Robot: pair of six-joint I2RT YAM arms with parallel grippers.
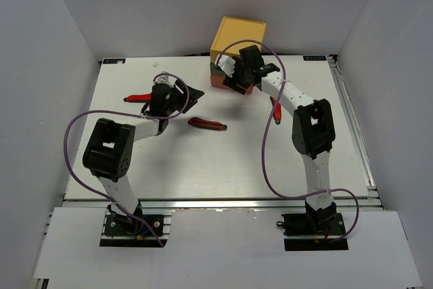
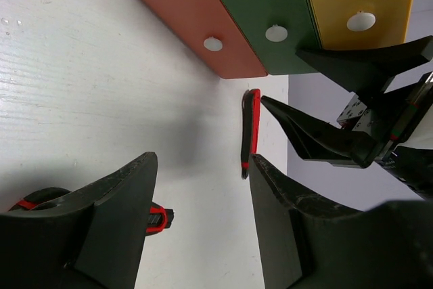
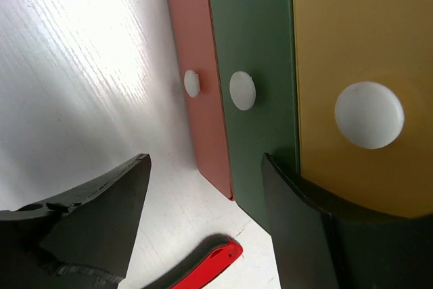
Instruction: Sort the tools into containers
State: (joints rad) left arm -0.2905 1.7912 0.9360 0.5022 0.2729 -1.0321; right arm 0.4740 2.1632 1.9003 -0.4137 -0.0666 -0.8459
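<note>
Three stacked drawers, yellow on top, green in the middle and orange-red at the bottom, stand at the back of the table, all shut, each with a white knob. My right gripper is open and empty just in front of them. My left gripper is open and empty over the table. Three red-and-black tools lie flat: one at the left, one in the middle, one beside my right arm. No wrenches or screwdrivers show.
White walls enclose the table on three sides. A metal rail runs along the right edge. Purple cables loop over both arms. In the left wrist view the right gripper's black fingers stand close to the drawers' front.
</note>
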